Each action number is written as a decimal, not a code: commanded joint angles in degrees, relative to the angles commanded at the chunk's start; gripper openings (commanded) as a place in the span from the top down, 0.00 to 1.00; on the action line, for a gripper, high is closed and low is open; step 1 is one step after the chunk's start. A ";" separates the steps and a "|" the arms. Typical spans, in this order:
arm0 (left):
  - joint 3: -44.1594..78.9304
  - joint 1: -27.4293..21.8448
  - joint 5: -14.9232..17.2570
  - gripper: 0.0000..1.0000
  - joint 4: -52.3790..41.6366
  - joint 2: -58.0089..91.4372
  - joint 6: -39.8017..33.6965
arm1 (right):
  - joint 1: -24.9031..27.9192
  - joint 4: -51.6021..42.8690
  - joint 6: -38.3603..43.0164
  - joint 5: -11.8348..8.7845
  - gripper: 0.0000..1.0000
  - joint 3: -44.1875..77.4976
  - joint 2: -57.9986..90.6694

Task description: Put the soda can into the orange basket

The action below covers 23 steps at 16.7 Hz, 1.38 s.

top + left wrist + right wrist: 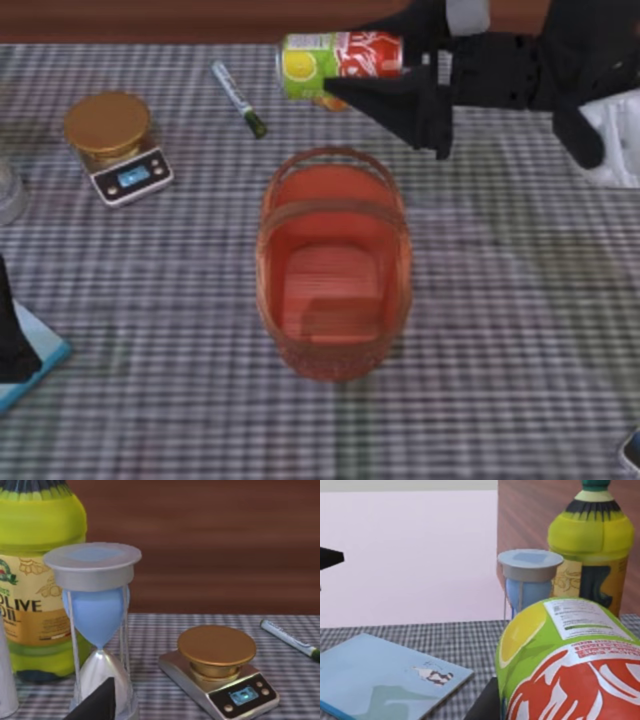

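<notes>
**Operator:** Filling the lower right of my right wrist view is the soda can (565, 665), lying sideways, lime-green end outward, red part toward the camera.

**Observer:** Where is it sitting in the top view?

**Operator:** At the upper middle of the frame, near the desk's (520, 330) far edge. My right claw (385, 80) is reaching in from the upper right and is clamped on the soda can (340, 62); one dark finger is lying across its lower side.

**Observer:** And the orange basket?

**Operator:** The orange basket (333, 262) is standing in the centre of the frame, below the can and apart from it, its hoop handle arching across.

**Observer:** Your left arm?

**Operator:** It is sitting at the lower left edge of the top view. I cannot tell whether the left claw (97, 705) is apart or together; only a dark tip is showing in its wrist view.

**Observer:** Anything else?

**Operator:** A golden-topped scale (118, 145) is resting at the upper left, a marker pen (238, 98) between it and the can, and a blue book (30, 365) at the left edge. An hourglass (97, 625) and an olive oil bottle (37, 575) are standing close to the left wrist camera.
</notes>
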 joint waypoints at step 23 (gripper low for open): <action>0.00 0.00 0.00 0.00 0.00 0.00 0.00 | 0.28 18.89 -0.25 0.24 0.47 -4.66 14.64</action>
